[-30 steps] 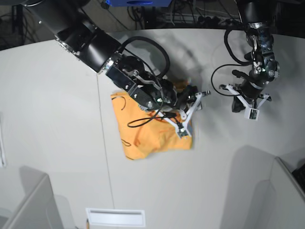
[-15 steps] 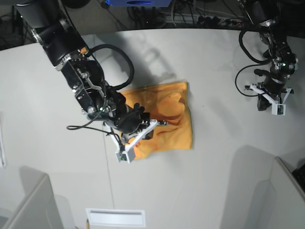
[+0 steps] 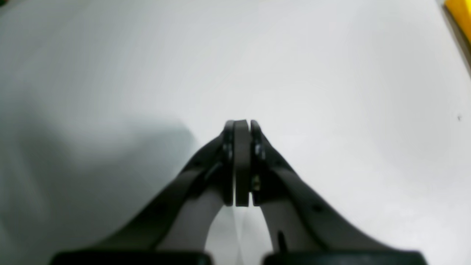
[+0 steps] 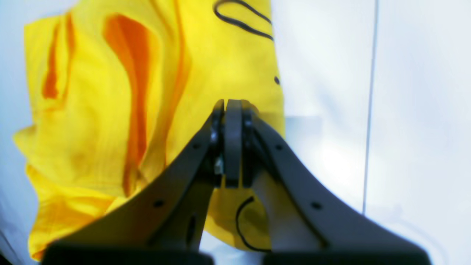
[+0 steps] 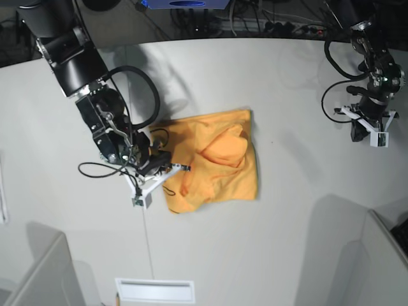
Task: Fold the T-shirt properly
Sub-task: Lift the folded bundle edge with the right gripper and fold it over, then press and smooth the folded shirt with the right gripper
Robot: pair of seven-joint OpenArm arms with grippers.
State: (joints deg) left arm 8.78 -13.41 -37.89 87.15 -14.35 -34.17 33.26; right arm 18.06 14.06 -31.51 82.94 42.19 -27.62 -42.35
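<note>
The orange-yellow T-shirt [image 5: 213,162] lies crumpled in a rough rectangle at the table's middle, with a raised fold near its centre. In the right wrist view the T-shirt [image 4: 110,110] fills the left half. My right gripper [image 5: 180,168] [image 4: 233,105] is shut, its tips just over the shirt's left edge, with no fabric visible between them. Thin black printed lines loop over the cloth there. My left gripper [image 5: 361,127] [image 3: 241,125] is shut over bare table at the far right. Only a sliver of the T-shirt [image 3: 458,13] shows in its view.
A seam [image 5: 145,236] runs down the white table left of the shirt. Grey partitions stand at the front left [image 5: 38,268] and front right [image 5: 363,255]. A white slot [image 5: 154,290] sits at the front edge. Cables [image 5: 255,25] lie behind the table.
My right arm has swept from the shirt's right side to its left edge and its jaws have closed. The shirt is now uncovered. The left arm has drifted further right.
</note>
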